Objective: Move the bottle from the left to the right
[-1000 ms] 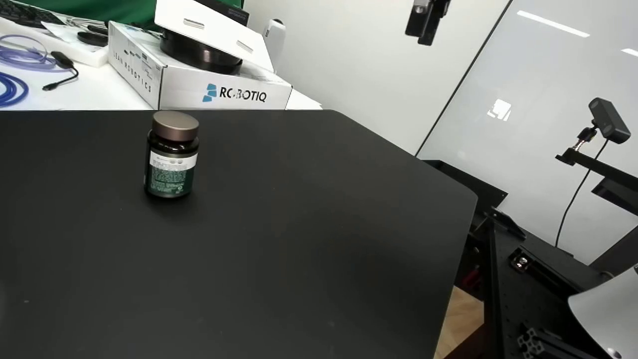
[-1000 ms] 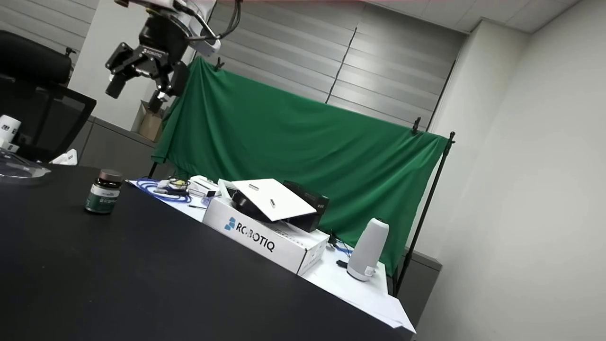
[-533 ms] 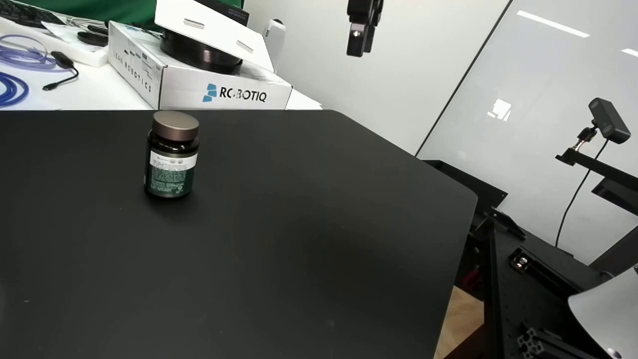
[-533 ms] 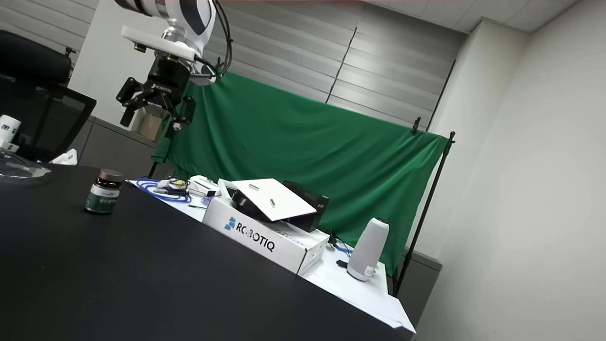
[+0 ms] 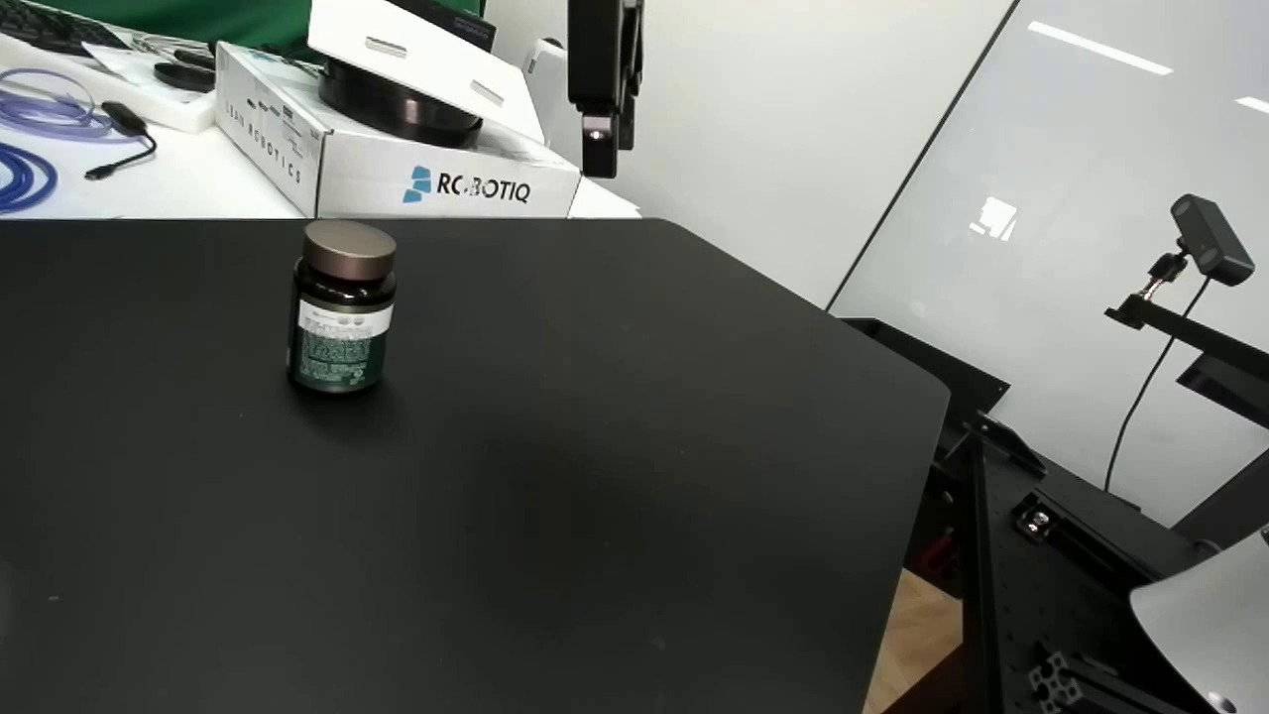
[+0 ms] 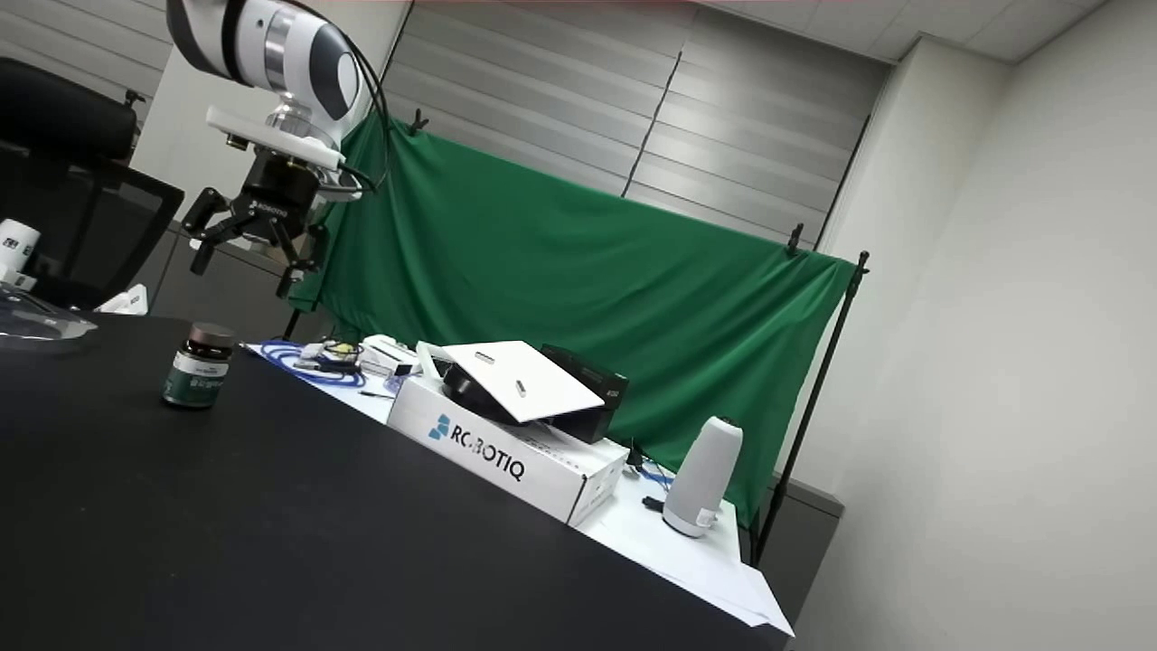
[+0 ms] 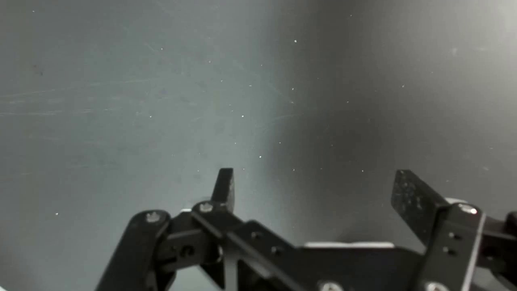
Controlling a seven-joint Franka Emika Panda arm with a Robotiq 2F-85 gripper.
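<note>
Bottle (image 5: 342,317), small, squat, dark and glossy, stood upright on the broad black tabletop (image 5: 615,416), well to the left in both exterior views. Its flat brown cap (image 5: 349,250) was on, and its label (image 5: 342,357) ran white across the top and green beneath, the pale print too fine to make out. Up above, well apart from it, hung the black two-fingered gripper (image 6: 242,271), jaws spread wide and holding nothing! The wrist view gave the clearest look at that: black fingers (image 7: 224,186) far apart over speckled, scratched tabletop, while the bottle showed only in the exterior views. In an exterior view alone came a black high-backed chair (image 6: 72,194) and a clear plastic item (image 6: 36,316) at the frame's edge; in an exterior view alone, too, a small black camera (image 5: 1211,240) on a black bracket (image 5: 1205,340). On to the writing: ROBOTIQ, black letters beside a blue emblem (image 5: 417,184), read plainly on the long white cardboard box (image 5: 446,203) in both exterior views. LEAN ROBOTICS, along the box's side face (image 5: 273,139), was legible in an exterior view only. Small pale lettering on the gripper's black housing (image 6: 271,194) was there too, but blurred.
</note>
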